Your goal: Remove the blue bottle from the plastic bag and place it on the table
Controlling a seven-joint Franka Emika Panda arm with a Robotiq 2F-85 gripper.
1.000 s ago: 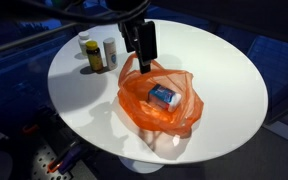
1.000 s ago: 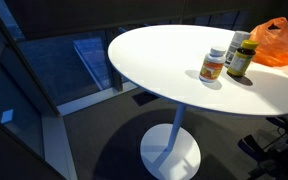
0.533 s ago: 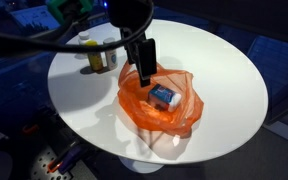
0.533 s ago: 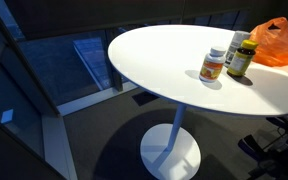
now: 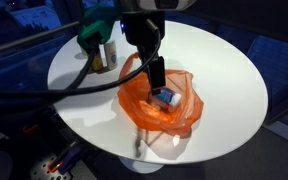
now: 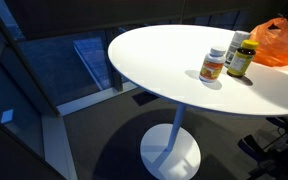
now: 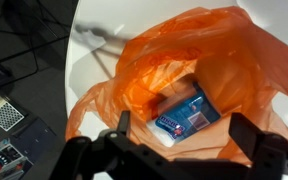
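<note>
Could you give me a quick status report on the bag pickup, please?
Gripper open, at the mouth of the orange bag. Blue bottle lying inside, not gripped. Bag folds crowd it; three pill bottles stand apart on the table.

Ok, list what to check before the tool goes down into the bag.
1. Tool open: ok, spread wide in the wrist view.
2. Blue bottle visible through the bag's mouth: ok.
3. Bottle lined up between the fingers: ok in the wrist view.
4. Folds of the orange bag clear of the fingers' path: cannot tell; plastic crowds the bottle.
5. Bare table beside the bag for setting down: ok.
</note>
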